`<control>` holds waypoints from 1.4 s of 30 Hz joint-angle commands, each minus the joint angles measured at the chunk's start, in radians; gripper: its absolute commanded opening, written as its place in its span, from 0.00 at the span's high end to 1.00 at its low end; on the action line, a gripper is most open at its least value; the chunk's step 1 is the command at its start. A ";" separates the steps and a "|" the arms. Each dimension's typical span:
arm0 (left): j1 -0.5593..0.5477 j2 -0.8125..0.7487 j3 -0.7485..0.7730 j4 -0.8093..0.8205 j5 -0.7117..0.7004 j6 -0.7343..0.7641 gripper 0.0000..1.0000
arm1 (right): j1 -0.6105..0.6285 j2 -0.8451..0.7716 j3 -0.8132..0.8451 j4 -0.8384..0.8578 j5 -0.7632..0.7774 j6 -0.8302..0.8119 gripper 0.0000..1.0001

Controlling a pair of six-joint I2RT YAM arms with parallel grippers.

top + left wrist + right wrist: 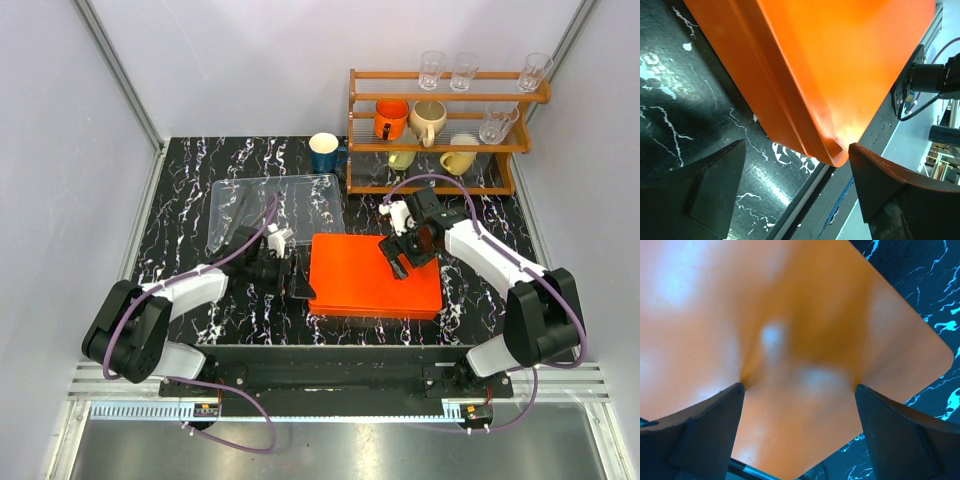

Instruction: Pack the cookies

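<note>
Left gripper (797, 148), jaws parted, is straddling the near left corner of the orange box (375, 275) without touching it. The right gripper (799, 387), also open, is hovering over the box's far right. We are seeing no cookies, and are guessing they are lying under that orange top. We are advising lifting both arms straight up, without nudging the box. The right wrist view is showing the box's top blurred.

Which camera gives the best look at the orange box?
The top external view: nearly the whole orange box shows there, with its outline clear. The left wrist view catches only one corner and a side wall; the right wrist view gives a blurred close-up of its top.
</note>
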 commanded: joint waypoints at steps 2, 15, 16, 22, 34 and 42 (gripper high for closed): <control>-0.028 0.015 -0.010 0.103 0.072 -0.031 0.13 | 0.040 0.069 -0.002 0.022 0.085 -0.004 0.04; -0.091 0.070 0.010 0.123 0.066 -0.031 0.11 | 0.077 0.145 0.001 0.045 0.111 -0.002 0.06; -0.094 0.076 0.013 0.126 0.066 -0.033 0.12 | 0.075 0.145 -0.001 0.045 0.111 -0.002 0.05; -0.108 0.127 0.029 0.133 0.059 -0.036 0.25 | 0.078 0.145 -0.007 0.043 0.116 -0.001 0.06; -0.109 0.107 0.039 0.118 0.046 -0.013 0.34 | 0.083 0.145 -0.001 0.042 0.116 -0.001 0.06; -0.089 0.047 0.048 0.101 0.052 0.004 0.18 | 0.081 0.068 0.007 0.025 0.105 -0.013 0.05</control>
